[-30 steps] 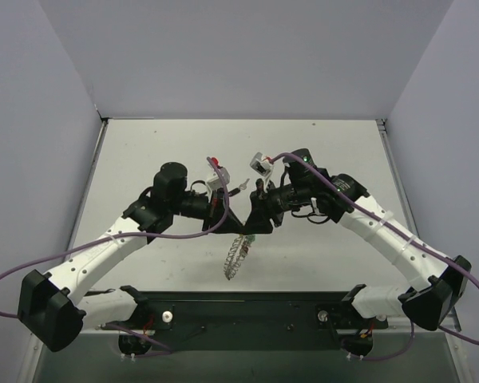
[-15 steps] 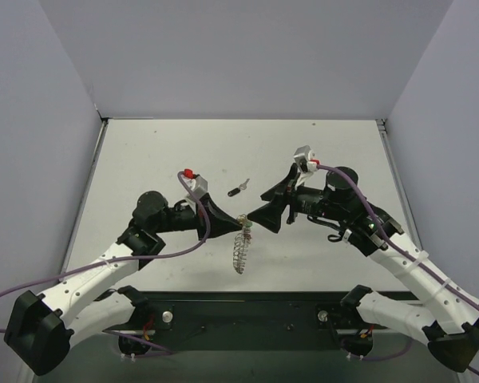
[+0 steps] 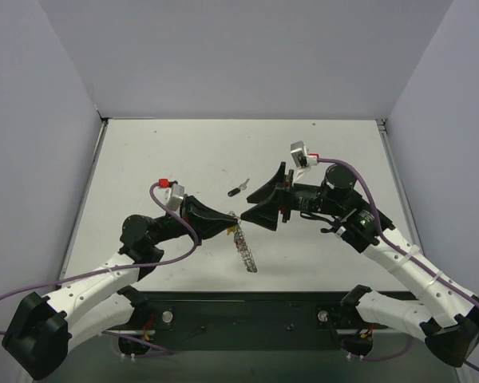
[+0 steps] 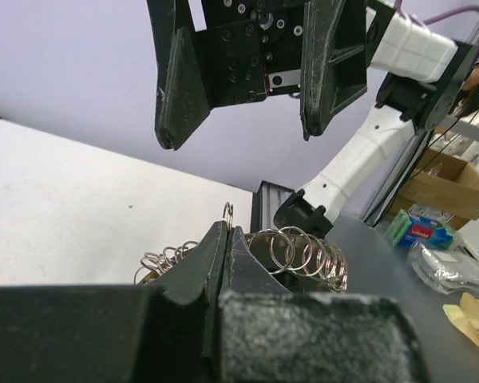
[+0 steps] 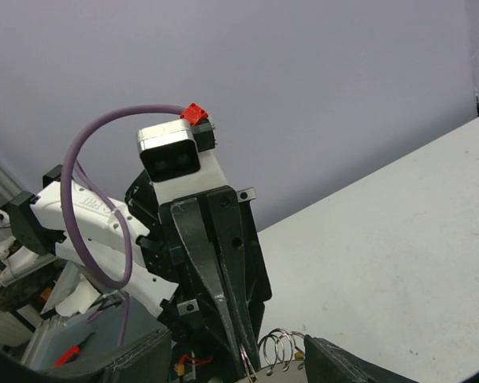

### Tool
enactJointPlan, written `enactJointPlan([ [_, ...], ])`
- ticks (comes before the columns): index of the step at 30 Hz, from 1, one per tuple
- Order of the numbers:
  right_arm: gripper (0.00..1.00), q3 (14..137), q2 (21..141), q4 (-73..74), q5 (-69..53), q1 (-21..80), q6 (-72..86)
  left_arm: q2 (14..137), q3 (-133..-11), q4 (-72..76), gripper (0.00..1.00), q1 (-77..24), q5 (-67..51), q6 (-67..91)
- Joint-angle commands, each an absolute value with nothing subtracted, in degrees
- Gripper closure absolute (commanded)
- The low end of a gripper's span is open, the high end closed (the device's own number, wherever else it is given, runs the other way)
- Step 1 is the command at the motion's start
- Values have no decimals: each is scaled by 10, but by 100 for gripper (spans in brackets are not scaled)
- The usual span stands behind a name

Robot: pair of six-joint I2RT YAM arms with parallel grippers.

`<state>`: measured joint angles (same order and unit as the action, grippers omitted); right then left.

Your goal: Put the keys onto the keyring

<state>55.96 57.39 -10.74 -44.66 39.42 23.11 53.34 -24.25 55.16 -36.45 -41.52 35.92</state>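
The keyring is a coil-rimmed silver ring hanging over the table from my left gripper, which is shut on its top rim. The left wrist view shows the shut jaws pinching the rim, with the ring's coils just behind. My right gripper is open and faces the left gripper, its fingers either side of the ring's top without touching it. Its fingers hang above in the left wrist view. Small coloured bits, keys perhaps, sit on the ring. A black-headed key lies on the table behind the grippers.
The white table has grey walls at the back and on both sides. A black rail with the arm bases runs along the near edge. Purple cables loop off both arms.
My left arm has risen and turned, still holding the ring, which now hangs down to the right. My right gripper has risen, its open fingers level with the ring's top.
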Motion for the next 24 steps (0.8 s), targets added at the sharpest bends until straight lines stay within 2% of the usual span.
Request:
enactJointPlan([
  [1, 35, 557, 573, -180, -490, 402, 250, 540, -245, 702, 100, -367, -385, 405],
  [10, 45, 554, 584, -177, -492, 415, 248, 560, -245, 778, 100, -367, -388, 440],
  [18, 66, 552, 589, -187, -506, 420, 255, 562, -244, 786, 100, -367, -381, 444],
  [21, 64, 551, 586, -183, -483, 419, 253, 557, -241, 778, 100, -366, -381, 440],
  [22, 56, 548, 581, -174, -469, 415, 250, 549, -240, 770, 100, -363, -381, 436],
  [24, 49, 546, 570, -163, -446, 405, 247, 530, -240, 725, 100, -359, -392, 420],
])
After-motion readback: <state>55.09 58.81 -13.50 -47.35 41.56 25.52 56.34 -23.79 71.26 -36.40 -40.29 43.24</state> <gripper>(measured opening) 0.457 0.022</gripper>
